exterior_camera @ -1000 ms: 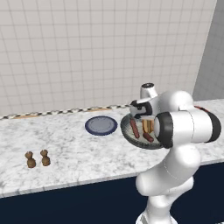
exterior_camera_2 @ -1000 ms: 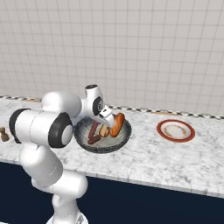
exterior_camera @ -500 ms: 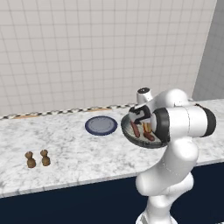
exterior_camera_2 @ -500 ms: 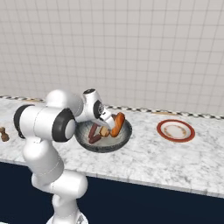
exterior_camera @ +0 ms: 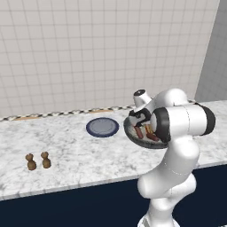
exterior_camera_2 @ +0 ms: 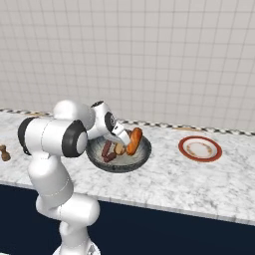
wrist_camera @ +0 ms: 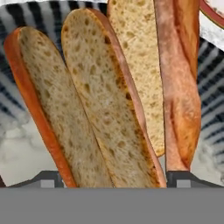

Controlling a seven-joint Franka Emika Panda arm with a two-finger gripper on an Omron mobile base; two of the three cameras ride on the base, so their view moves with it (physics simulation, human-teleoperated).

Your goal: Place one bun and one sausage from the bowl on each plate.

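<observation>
Right base view: marble counter (exterior_camera_2: 199, 184), tiled wall (exterior_camera_2: 149, 55), bowl (exterior_camera_2: 142, 152)

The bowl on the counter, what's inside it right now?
The bowl holds split buns and dark sausages. The end effector sits low over it, near an orange bun. The arm covers part of the bowl, so the exact count is unclear.
</observation>
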